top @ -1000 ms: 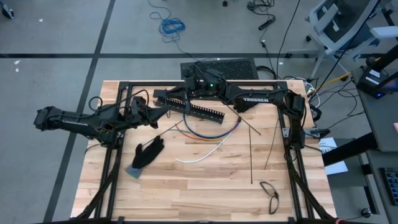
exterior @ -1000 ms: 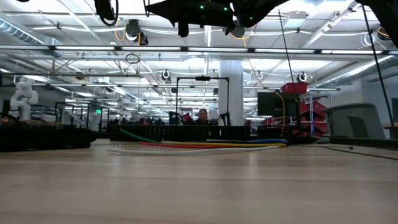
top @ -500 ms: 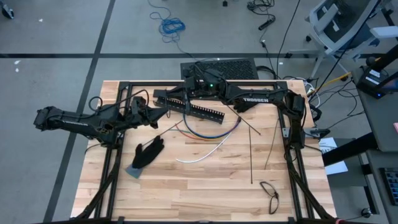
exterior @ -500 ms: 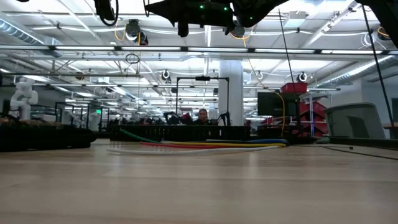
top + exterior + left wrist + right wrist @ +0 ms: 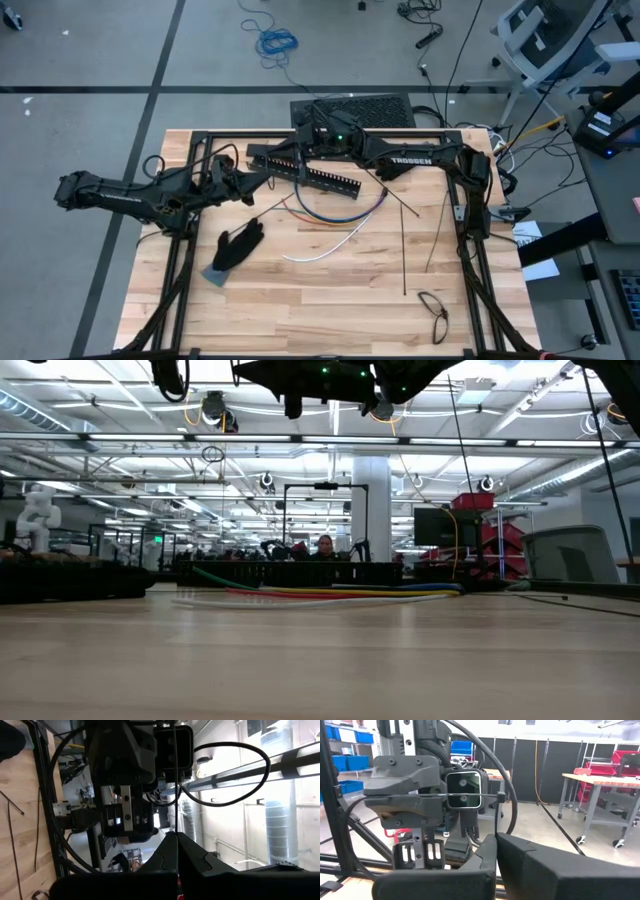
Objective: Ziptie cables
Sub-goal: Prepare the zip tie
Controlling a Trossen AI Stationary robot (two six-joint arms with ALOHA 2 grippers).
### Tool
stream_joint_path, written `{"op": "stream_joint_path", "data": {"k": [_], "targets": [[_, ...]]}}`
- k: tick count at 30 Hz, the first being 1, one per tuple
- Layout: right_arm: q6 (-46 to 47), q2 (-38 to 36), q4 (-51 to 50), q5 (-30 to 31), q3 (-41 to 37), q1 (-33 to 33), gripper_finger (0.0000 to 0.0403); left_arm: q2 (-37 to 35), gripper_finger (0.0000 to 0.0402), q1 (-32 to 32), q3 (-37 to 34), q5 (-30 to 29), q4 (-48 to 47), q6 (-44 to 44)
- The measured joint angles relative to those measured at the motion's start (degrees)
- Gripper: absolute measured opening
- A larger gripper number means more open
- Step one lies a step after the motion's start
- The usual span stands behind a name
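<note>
Only readable text we found was "TROSSEN" in white on the right arm in the high view. Nothing else was legible.

Both arms were raised off the wooden table near its far edge. The left gripper and right gripper met close together above the long black slotted bar. Both had their fingers pressed fully together. Each wrist view showed a thin straight black strip running out from between that arm's closed fingertips, so we read both as pinching the same strip, one at each end. We couldn't confirm the contact from the high view.

The cables lay on the table in arcs just in front of the slotted bar, untouched by either gripper. In the low view they showed as a flat coloured bundle. A black glove, more straight black strips and a looped black cord also lay on the table.

Against the earlier frames we saw no change: arms, cables and loose items all sat in the same places.
</note>
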Motion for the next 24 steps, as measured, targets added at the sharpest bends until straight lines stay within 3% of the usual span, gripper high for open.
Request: {"op": "stream_joint_path", "data": {"k": [24], "targets": [[-3.5,0.0,0.0,-1.1,0.0,0.7,0.0,0.0,0.0,0.0,0.0,-5.4,0.4,-0.6]]}}
